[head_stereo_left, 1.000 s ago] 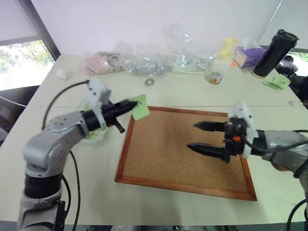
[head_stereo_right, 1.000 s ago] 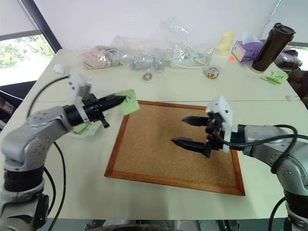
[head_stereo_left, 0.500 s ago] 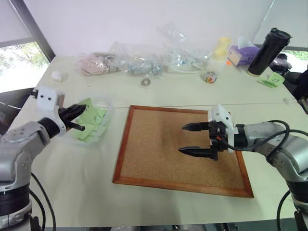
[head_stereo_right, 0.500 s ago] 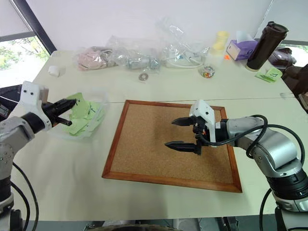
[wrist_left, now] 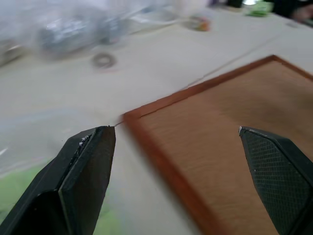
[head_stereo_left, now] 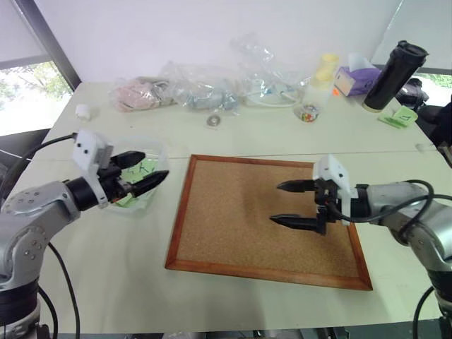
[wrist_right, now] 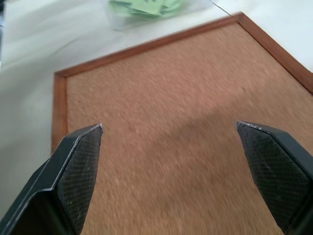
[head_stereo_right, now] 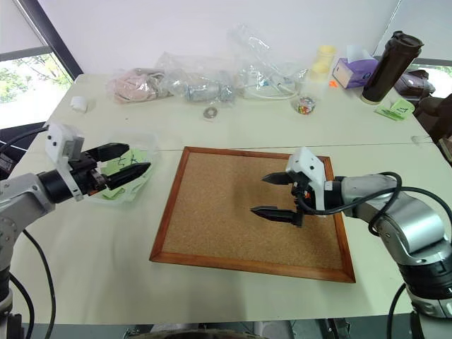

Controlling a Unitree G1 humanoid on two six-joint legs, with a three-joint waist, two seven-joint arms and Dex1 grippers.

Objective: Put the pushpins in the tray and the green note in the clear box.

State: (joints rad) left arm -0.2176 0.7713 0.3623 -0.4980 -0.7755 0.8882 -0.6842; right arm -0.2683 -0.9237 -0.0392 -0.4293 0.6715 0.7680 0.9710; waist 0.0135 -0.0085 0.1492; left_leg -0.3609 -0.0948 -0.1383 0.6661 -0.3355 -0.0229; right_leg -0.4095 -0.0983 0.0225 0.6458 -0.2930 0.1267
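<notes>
1. Left gripper: your fingers stand wide apart, nothing between them, tips hanging just over the clear box.
2. Green note: lies right under those tips, inside the box w/ other green sheets. Judged from how it lies, the note step looks done.
3. Outward from there: cork board sits just beside the box, on your right-arm side.
4. Right gripper: fingers also spread, empty, hovering over the board's mid area, well apart from the left.
5. Pushpins: can't spot any on the board or table; too small to tell. No tray I can name either, beyond a small dish of coloured bits far past the right hand.
6. Risks, my guess:
   - pulling the left hand out low could snag the box rim & drag or tip it, spilling notes.
   - note may cling to a fingertip & lift out again.
   - dropping the right hand blind onto cork could scuff it or flick an unseen pin.
</notes>
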